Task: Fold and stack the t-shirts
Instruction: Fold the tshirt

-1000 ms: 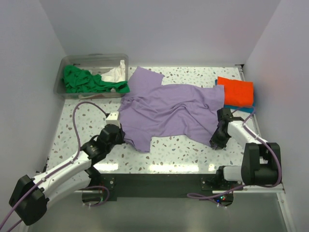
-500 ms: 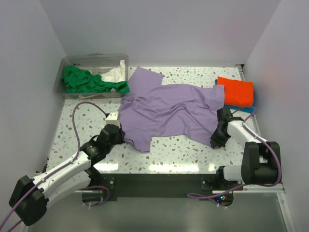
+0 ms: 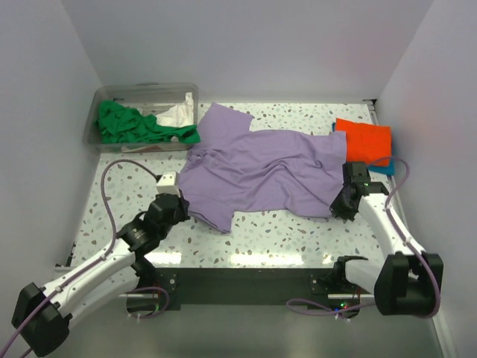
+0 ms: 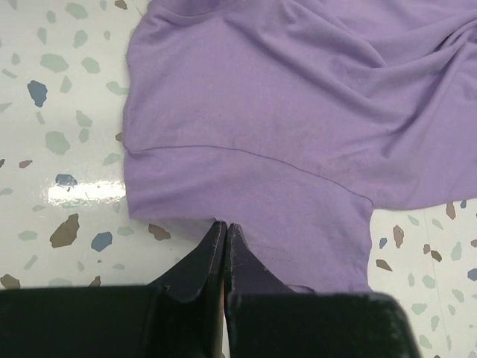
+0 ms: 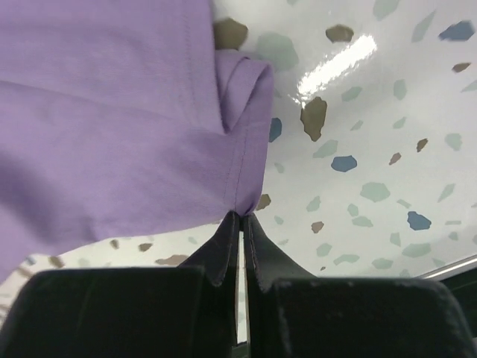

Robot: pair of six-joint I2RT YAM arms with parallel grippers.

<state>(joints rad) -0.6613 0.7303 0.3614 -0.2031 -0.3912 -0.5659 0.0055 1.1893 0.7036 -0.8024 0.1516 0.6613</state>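
- The left gripper [image 4: 225,228] has its jaws pressed together on the near hem of the lavender t-shirt [image 3: 261,171], at the shirt's left corner.
- The right gripper [image 5: 240,219] is likewise clamped tight, pinching a folded hem corner at the shirt's right edge.
- The lavender t-shirt lies wrinkled across the middle of the speckled table [image 3: 283,231], between both arms.
- At the far right, a folded orange t-shirt [image 3: 364,142] sits on a blue t-shirt [image 3: 384,170].
- At the far left, a clear tub [image 3: 141,88] holds a green t-shirt [image 3: 130,123] and a white t-shirt [image 3: 177,115].
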